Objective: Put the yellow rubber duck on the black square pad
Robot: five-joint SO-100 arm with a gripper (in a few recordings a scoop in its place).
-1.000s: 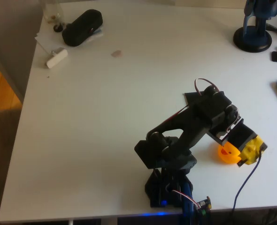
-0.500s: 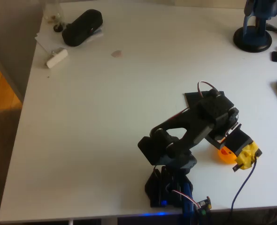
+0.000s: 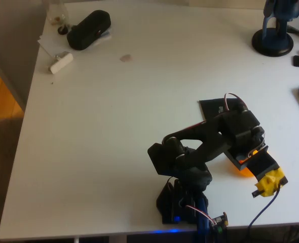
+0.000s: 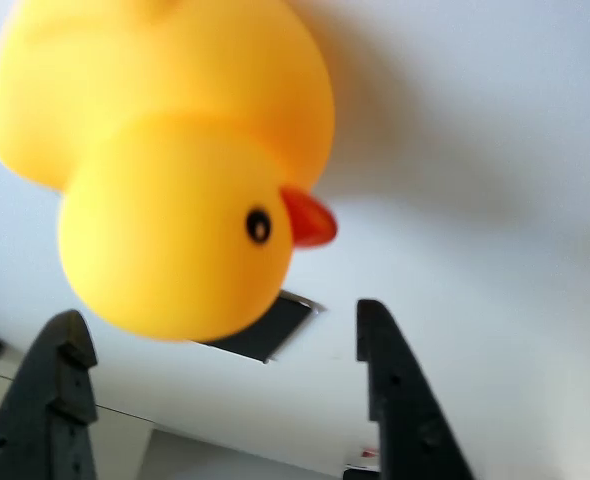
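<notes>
The yellow rubber duck (image 4: 165, 170) looms large and upside down in the wrist view, beak pointing right, just beyond my two black fingertips. My gripper (image 4: 225, 385) is open, fingers spread wide and touching nothing. In the overhead view the arm's wrist covers most of the yellow rubber duck (image 3: 243, 168), leaving an orange sliver at the lower right of the table. The black square pad (image 3: 210, 108) lies just above the arm, partly hidden by it; a corner of the black square pad (image 4: 265, 328) shows behind the duck's head in the wrist view.
A black oblong case (image 3: 88, 29) and a white block (image 3: 61, 62) sit at the table's far left corner. A dark-blue stand base (image 3: 272, 41) is at the top right. The table's front edge runs close below the duck.
The wrist has swung down and rightward over the duck, hiding more of it. The pad shows slightly more above the arm.
</notes>
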